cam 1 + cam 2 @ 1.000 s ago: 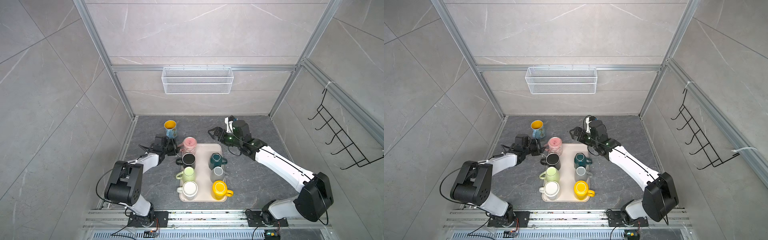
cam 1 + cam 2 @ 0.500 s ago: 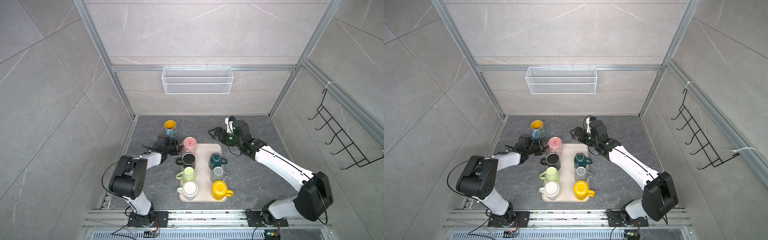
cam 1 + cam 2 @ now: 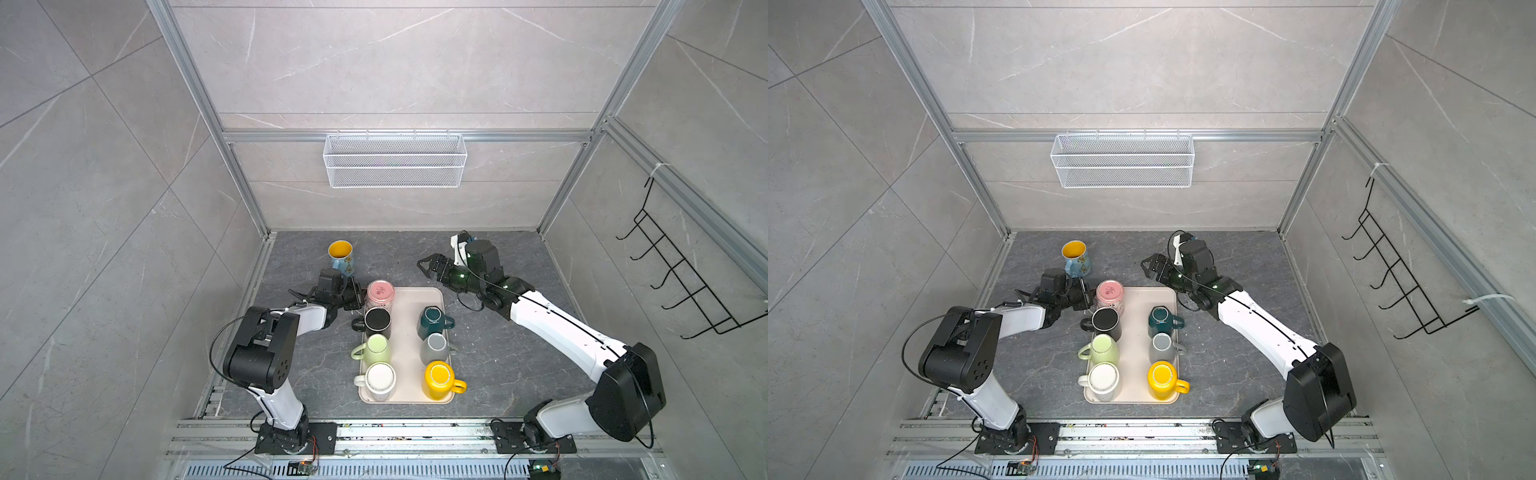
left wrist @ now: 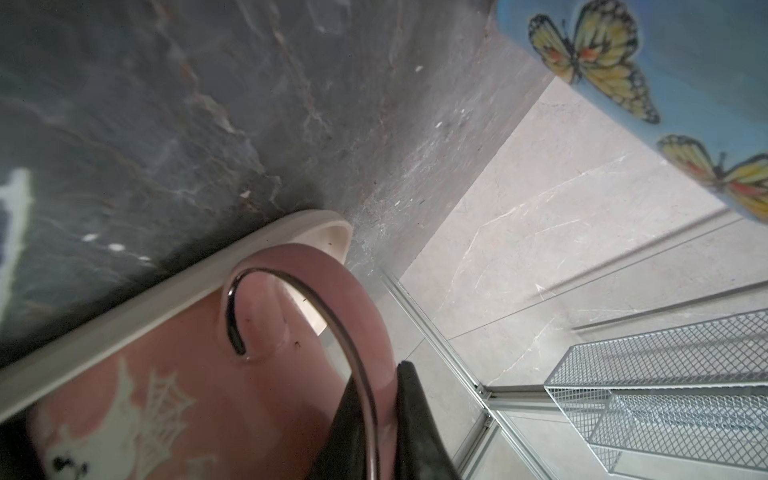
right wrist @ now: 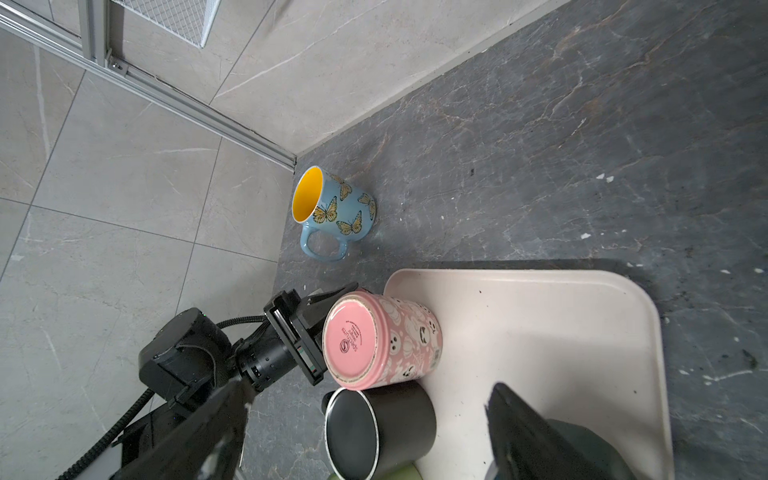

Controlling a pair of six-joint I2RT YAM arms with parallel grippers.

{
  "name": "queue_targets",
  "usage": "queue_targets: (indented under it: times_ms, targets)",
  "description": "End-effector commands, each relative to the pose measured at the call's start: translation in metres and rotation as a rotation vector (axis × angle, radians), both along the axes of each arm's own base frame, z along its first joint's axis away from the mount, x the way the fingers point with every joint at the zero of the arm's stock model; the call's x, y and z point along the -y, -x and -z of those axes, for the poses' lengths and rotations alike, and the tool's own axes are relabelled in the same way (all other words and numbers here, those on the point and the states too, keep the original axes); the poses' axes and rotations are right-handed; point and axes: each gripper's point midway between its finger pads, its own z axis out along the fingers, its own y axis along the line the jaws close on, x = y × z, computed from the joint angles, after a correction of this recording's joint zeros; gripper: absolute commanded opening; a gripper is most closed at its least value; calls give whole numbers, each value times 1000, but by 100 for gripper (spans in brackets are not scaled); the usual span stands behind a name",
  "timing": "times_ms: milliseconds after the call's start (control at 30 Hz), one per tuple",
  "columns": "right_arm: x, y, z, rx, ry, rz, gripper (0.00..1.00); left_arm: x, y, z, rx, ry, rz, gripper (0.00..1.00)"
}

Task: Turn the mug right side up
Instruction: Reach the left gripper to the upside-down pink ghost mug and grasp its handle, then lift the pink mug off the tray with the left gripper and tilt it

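A pink mug (image 3: 380,293) (image 3: 1109,296) with white ghost prints stands bottom up on the far left corner of the cream tray (image 3: 411,307) (image 3: 1138,307). My left gripper (image 3: 353,293) (image 3: 1086,293) reaches it from the left, low over the floor. In the left wrist view the gripper (image 4: 378,370) is shut on the pink mug's (image 4: 166,395) handle, a black finger on each side. The right wrist view shows the mug's (image 5: 382,340) flat base facing up. My right gripper (image 3: 426,266) (image 3: 1148,266) (image 5: 370,415) hovers open above the tray's far end, holding nothing.
A blue butterfly mug (image 3: 343,257) (image 5: 332,208) with a yellow inside stands upright on the dark floor behind the left gripper. Several other mugs fill the tray, among them a black one (image 3: 377,322) right beside the pink one. A wire basket (image 3: 395,160) hangs on the back wall.
The left gripper's fingers have closed on the pink mug's handle, and the left arm has edged toward the tray. The right arm has stayed in place.
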Motion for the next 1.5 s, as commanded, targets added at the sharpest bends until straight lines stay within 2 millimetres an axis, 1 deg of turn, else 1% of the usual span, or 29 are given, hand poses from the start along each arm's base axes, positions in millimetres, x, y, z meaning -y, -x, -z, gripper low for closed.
queue_targets:
  times_ms: [0, 133, 267, 367, 467, 567, 833, 967, 1100, 1133, 1267, 1400, 1467]
  targets:
    - [1, 0, 9, -29, 4, 2, 91, 2, -12, -10, 44, 13, 1, 7]
    - [3, 0, 10, -30, 8, 3, 91, 5, -23, -15, 78, 29, -7, 0]
    - [5, 1, 9, -29, 9, 6, 91, 8, -38, -27, 133, 49, -13, 0]
    - [6, 2, 9, -30, 13, 9, 91, 11, -50, -40, 184, 60, -11, 0]
    - [8, 4, 10, -31, 20, 12, 91, 14, -60, -58, 257, 66, -3, 0]
    - [10, 4, 10, -31, 22, 14, 91, 17, -66, -77, 338, 59, 16, 0]
    - [10, 5, 12, -38, 23, 14, 91, 27, -68, -134, 582, -1, 115, 0]
    - [10, 5, 12, -40, 23, 10, 91, 36, -65, -162, 694, -35, 180, 0]
    - [9, 7, 12, -42, 20, 6, 91, 47, -55, -189, 820, -90, 254, 0]
    - [10, 7, 12, -42, 21, 7, 91, 50, -51, -197, 856, -109, 275, 0]
    - [10, 9, 10, -39, 18, 4, 89, 63, -36, -216, 957, -203, 367, 0]
    - [10, 9, 9, -37, 15, 3, 89, 75, -15, -235, 1074, -314, 465, 0]
    - [10, 10, 10, -39, 15, 2, 89, 83, -4, -242, 1125, -383, 525, 0]
